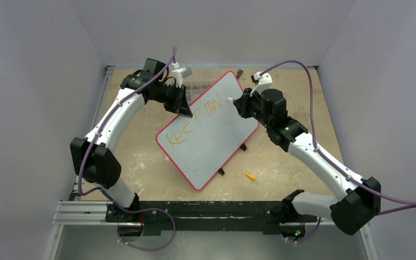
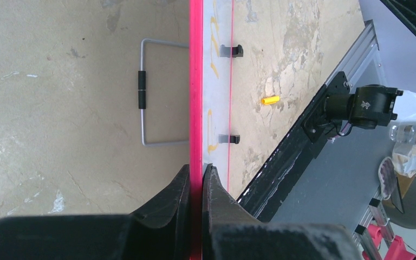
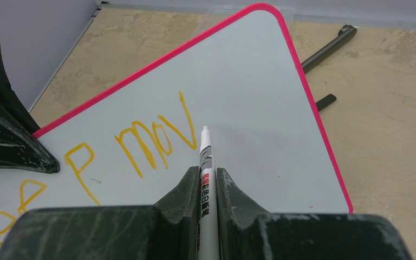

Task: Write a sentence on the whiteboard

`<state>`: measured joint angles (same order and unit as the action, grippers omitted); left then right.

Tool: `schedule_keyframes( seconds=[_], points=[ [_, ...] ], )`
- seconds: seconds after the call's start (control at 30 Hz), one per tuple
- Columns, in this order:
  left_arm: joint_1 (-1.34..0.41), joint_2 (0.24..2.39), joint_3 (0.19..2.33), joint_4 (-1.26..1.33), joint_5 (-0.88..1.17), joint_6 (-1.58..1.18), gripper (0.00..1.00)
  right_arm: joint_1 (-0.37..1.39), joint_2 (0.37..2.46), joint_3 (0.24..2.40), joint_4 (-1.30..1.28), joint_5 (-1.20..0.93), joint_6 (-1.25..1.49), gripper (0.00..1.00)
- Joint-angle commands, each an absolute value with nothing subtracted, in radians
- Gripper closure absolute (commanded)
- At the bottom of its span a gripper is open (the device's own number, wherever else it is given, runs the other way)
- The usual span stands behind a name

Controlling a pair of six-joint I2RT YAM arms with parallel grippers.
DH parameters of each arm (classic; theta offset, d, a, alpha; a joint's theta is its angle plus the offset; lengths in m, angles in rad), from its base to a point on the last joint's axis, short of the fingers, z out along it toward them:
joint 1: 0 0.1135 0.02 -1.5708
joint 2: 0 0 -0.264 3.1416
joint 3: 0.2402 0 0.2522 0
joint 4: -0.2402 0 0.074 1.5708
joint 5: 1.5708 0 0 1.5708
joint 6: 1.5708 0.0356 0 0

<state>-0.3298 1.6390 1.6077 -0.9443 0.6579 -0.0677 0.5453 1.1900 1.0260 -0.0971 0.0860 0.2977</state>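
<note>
Scuffed tan table (image 1: pixel 292 157) carries smooth red-framed whiteboard (image 1: pixel 219 138) (rounded corners), lettering (image 3: pixel 146 143) orange. Left gripper (image 2: pixel 196 172) pinches its edge; right gripper (image 3: pixel 206 172) pinches slim white marker (image 3: pixel 205 143).

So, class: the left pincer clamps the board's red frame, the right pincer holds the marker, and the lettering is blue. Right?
No: the lettering is orange, per the right wrist view. The left pincer clamps the board's frame; the right pincer holds the marker.
</note>
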Motion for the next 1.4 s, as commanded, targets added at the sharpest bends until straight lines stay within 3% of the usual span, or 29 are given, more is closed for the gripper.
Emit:
schedule_keyframes(
  seconds=[0.0, 0.83, 1.37],
  points=[
    [-0.345, 1.613, 1.592, -0.946, 0.540, 0.009, 1.00, 0.529, 1.194, 1.041, -0.050, 0.058, 0.294, 1.00],
    [-0.348, 1.608, 1.593, -0.946, 0.541, 0.009, 1.00, 0.518, 1.334, 1.145, -0.005, -0.033, 0.310, 1.00],
    [-0.348, 1.604, 1.592, -0.944, 0.543, 0.008, 1.00, 0.512, 1.315, 0.993, 0.037, -0.003, 0.311, 1.00]
  ],
)
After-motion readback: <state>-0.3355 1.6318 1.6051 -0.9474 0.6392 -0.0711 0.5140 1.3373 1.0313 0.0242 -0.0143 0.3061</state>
